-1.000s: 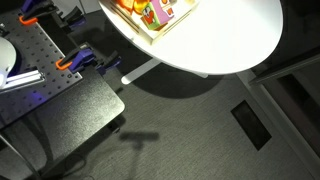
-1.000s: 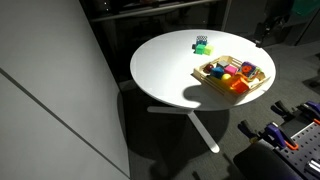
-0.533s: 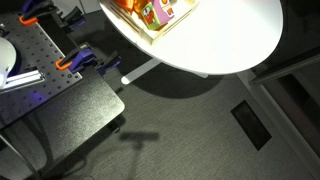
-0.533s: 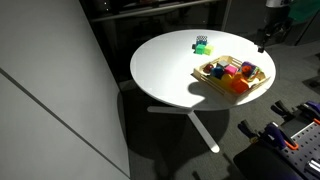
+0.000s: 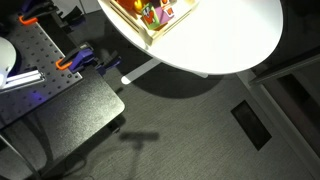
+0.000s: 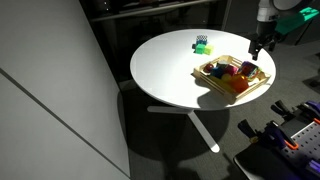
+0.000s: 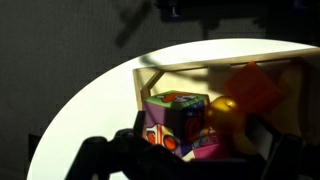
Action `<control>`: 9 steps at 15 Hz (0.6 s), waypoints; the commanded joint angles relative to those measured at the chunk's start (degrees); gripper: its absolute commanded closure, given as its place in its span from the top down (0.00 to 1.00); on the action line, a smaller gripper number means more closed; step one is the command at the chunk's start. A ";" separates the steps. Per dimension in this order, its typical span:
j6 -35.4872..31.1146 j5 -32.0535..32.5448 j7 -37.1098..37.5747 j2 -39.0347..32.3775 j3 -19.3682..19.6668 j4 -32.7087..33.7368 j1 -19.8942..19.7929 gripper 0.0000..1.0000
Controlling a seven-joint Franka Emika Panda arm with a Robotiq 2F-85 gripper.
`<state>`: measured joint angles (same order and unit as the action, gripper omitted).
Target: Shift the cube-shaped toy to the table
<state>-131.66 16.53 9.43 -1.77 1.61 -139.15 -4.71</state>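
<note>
The cube-shaped toy [image 7: 178, 122] has orange, blue, green and purple faces. It lies in the pale wooden tray [image 7: 150, 82] among other toys. The tray [image 6: 203, 73] stands on the right part of the round white table [image 6: 165, 70], which also shows in the wrist view [image 7: 90, 115] and in an exterior view [image 5: 235, 40]. My gripper [image 6: 257, 50] hangs over the tray's far right end. In the wrist view the gripper [image 7: 200, 150] is open, with one dark finger on each side of the cube, just above it.
A yellow ball [image 7: 222, 110] and an orange piece [image 7: 255, 88] lie beside the cube in the tray. A small green and blue object [image 6: 201, 43] stands on the table behind the tray. A dark perforated bench [image 5: 35, 55] with orange clamps [image 5: 68, 63] stands next to the table.
The arm has come in from the upper right and moved down and left, over the tray's right end. The toys and the tray have not moved.
</note>
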 commanded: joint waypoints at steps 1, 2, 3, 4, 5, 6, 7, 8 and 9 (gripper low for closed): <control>-3.50 1.34 1.20 -5.47 1.21 2.53 0.58 1.00; -4.76 1.45 1.21 -6.70 1.55 2.75 0.66 1.00; -5.82 1.35 1.07 -7.77 1.86 3.01 0.75 1.00; -6.83 1.31 0.96 -8.82 2.22 3.28 0.84 1.00; -8.22 1.68 1.14 -9.76 2.69 3.37 0.98 1.00; -9.57 2.08 1.44 -10.65 3.21 3.52 1.17 1.00; -10.74 2.27 1.59 -11.35 3.70 3.64 1.35 1.00; -11.62 2.60 1.84 -12.01 4.24 3.79 1.57 1.00; -12.25 2.72 1.86 -12.68 4.73 4.02 1.71 1.00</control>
<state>-142.27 17.15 9.46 -12.31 4.49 -136.83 -4.12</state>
